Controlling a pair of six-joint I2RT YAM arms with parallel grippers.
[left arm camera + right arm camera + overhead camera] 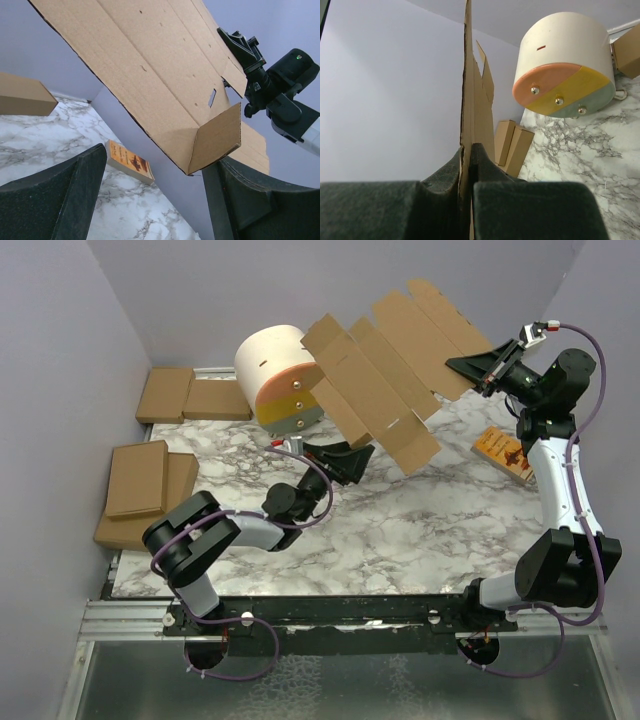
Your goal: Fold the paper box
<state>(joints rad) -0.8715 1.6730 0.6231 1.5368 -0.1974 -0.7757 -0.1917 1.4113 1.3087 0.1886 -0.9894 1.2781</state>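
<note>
While the right end effector (474, 372) clamps the paper box (385, 370) sheet aloft over the worktop (400, 530), the left end effector (347, 461), fingers apart beneath, should probably meet the end flap (217, 137) squarely at its crease.

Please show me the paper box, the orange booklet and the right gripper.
paper box (380, 380), top external view, middle panel of the sheet.
orange booklet (497, 448), top external view, its cover.
right gripper (470, 152), right wrist view, between its fingertips.
</note>
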